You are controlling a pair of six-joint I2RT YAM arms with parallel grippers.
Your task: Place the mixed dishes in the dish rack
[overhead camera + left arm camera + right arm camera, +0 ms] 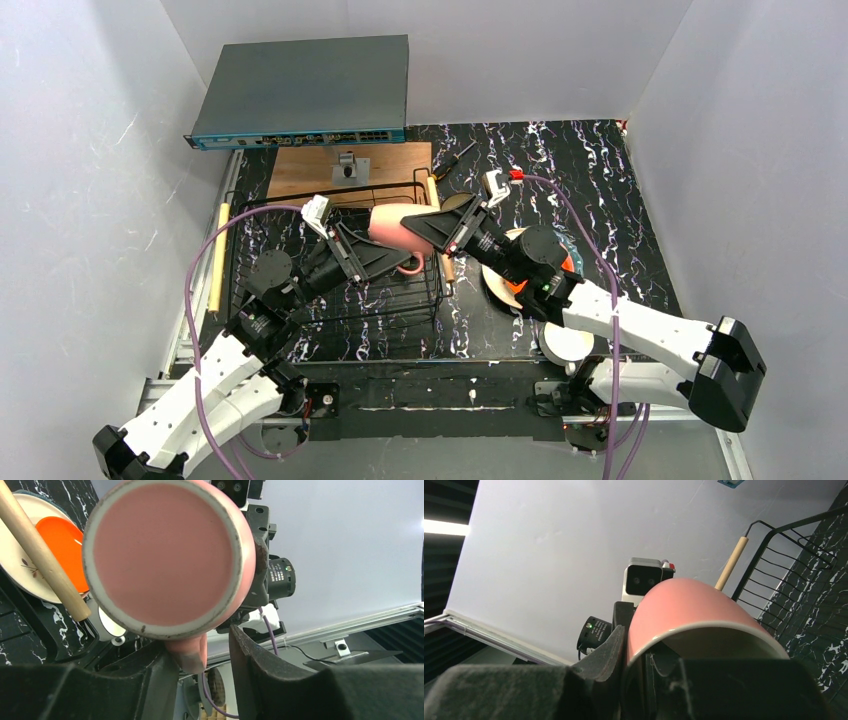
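orange plate point(60, 542) stacked on cream plate point(17, 555) just beside the dish rack point(390, 305) | pink mug point(393, 228) held on its side above the rack, rim pinched by right gripper point(636, 650) | mug handle flanked by left gripper point(200, 642), jaws apart, gap seen at one side | wooden board point(300, 165) laid beyond

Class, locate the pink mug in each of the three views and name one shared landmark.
Top external: centre, pink mug over the dish rack.
Left wrist: upper centre, base facing camera.
Right wrist: lower centre, rim nearest.
Shared landmark: wooden rod handle.
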